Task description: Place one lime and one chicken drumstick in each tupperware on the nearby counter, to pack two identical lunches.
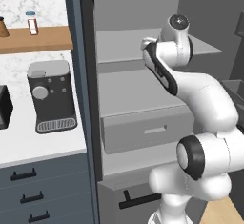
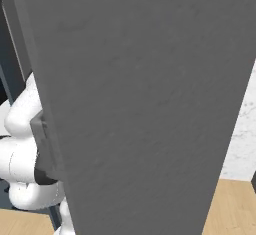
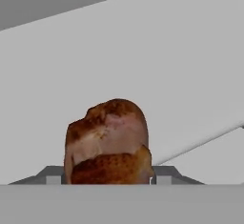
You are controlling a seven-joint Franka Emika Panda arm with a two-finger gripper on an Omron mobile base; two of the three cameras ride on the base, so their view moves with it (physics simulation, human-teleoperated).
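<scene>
- The gripper (image 3: 108, 180) is clenching the chicken drumstick (image 3: 107, 141) at its plump end, with the finger tips (image 3: 53, 179) showing on either side of the meat — a firm hold, it seems, though the contact itself is sitting at the bottom edge of the hand view.
- The drumstick is sitting just over a pale grey fridge shelf (image 3: 143, 56), inside the open fridge.
- It is looking light, fairly stiff and likely a little greasy — the thick end is giving the best purchase, while the bone tip would be slipping.
- The arm (image 1: 200, 104) is reaching in over the top shelf, with no shelf above it and the drawer (image 1: 147, 132) well below.
- The open fridge door (image 2: 150, 104) is standing close on the right.
- A coffee machine (image 1: 51, 96) is standing on the counter (image 1: 43, 144) to the left.
</scene>
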